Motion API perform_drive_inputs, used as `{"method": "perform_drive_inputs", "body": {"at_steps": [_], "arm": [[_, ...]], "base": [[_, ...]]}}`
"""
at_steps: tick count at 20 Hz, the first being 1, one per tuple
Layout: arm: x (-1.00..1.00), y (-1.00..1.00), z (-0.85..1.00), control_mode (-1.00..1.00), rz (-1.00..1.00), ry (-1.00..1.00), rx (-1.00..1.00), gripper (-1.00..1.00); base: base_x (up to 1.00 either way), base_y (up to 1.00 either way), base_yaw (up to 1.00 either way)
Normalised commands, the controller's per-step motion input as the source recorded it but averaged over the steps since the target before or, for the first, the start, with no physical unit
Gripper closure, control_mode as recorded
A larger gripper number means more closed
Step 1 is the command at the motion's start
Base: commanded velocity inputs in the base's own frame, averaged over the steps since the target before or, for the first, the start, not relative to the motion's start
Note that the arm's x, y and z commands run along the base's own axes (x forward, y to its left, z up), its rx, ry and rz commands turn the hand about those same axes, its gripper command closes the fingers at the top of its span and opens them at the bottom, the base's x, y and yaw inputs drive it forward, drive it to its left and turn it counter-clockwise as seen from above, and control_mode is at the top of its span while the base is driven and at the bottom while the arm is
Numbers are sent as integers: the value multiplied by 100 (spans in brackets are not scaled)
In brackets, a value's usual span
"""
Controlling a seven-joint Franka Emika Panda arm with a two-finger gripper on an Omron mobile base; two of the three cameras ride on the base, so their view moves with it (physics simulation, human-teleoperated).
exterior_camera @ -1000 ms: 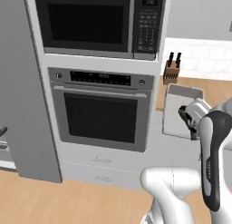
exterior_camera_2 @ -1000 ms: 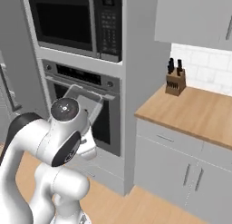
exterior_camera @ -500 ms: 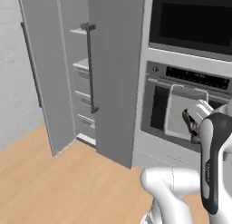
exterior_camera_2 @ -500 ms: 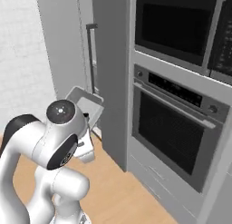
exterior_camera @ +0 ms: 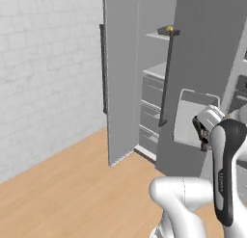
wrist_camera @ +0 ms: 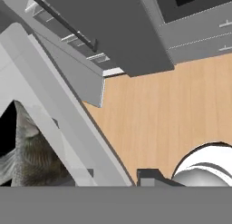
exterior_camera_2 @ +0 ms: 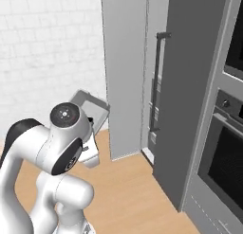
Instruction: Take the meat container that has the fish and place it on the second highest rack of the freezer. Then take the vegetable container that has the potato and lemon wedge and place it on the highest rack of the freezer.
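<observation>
My gripper [exterior_camera: 203,132] is shut on the rim of the meat container [exterior_camera: 192,117], a pale grey tray held up on edge beside my forearm. From the right base camera the same meat container [exterior_camera_2: 91,106] sticks out behind my shoulder. The hand view looks along its wall [wrist_camera: 54,110], with the grey scaly fish [wrist_camera: 30,160] lying inside, and one dark fingertip [wrist_camera: 151,175] shows by the rim. The freezer [exterior_camera: 155,73] stands ahead with its pale door [exterior_camera: 120,78] swung open and racks visible inside. The vegetable container is out of view.
A small yellow item [exterior_camera: 168,28] lies on a high rack; too small to identify. A dark grey door with a long handle [exterior_camera: 166,78] stands right of the opening. A white brick wall [exterior_camera: 48,73] is at left, wood floor [exterior_camera: 72,184] below, ovens [exterior_camera_2: 228,133] at right.
The whole picture has swung from the ovens and counter to the open freezer, so the base has moved. The tray stays in my gripper the same way.
</observation>
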Motion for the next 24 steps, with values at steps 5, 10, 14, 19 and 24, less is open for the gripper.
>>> {"method": "perform_drive_inputs", "body": {"at_steps": [5,10,14,19,24], "arm": [[0,0,0,100,0,0,0,100],[0,0,0,100,0,0,0,100],[0,0,0,100,0,0,0,100],[0,0,0,100,0,0,0,100],[0,0,0,100,0,0,0,100]], "base": [[100,0,-11],[95,7,-17],[87,3,-8],[76,-26,-14],[72,-2,-29]]}}
